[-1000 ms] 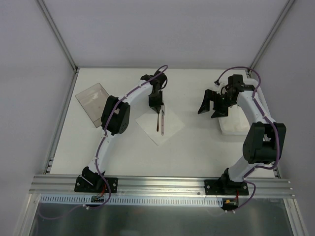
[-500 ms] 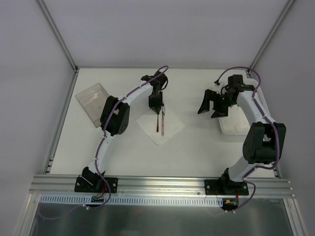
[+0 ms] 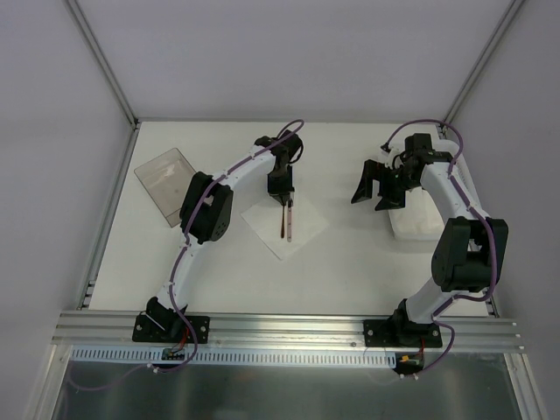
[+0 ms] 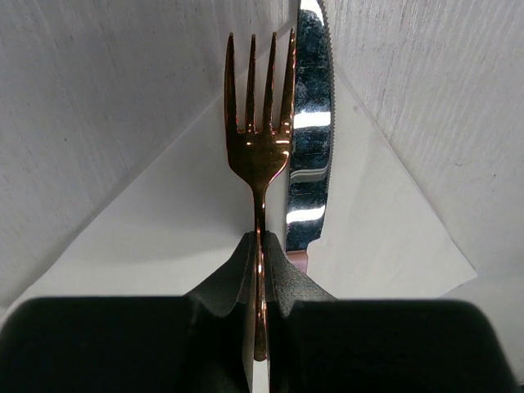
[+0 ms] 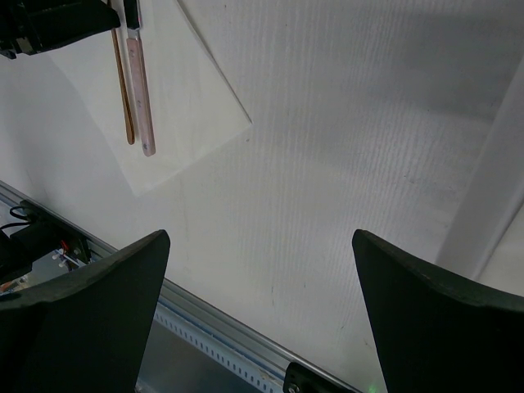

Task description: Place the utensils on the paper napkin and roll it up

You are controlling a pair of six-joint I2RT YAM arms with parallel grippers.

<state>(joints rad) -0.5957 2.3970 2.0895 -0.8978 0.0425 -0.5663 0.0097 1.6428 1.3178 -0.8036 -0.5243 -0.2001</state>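
Note:
The white paper napkin (image 3: pixel 285 225) lies flat as a diamond in the middle of the table. A knife (image 3: pixel 290 219) lies on it; its shiny blade shows in the left wrist view (image 4: pixel 309 123). My left gripper (image 3: pixel 282 189) is shut on the handle of a copper fork (image 4: pixel 260 147), held low over the napkin (image 4: pixel 164 246) just left of the knife, tines pointing away from the fingers. My right gripper (image 3: pixel 378 192) is open and empty, hovering to the right of the napkin. Its view shows the napkin (image 5: pixel 184 106), the fork (image 5: pixel 123 90) and the knife (image 5: pixel 141 98).
A clear plastic box (image 3: pixel 164 185) lies at the back left. A white basket (image 3: pixel 418 225) stands under the right arm at the right side. The metal rail (image 3: pixel 289 328) runs along the near table edge.
My left gripper has shifted slightly to the right with the fork, bringing it closer beside the knife. The right arm has not moved.

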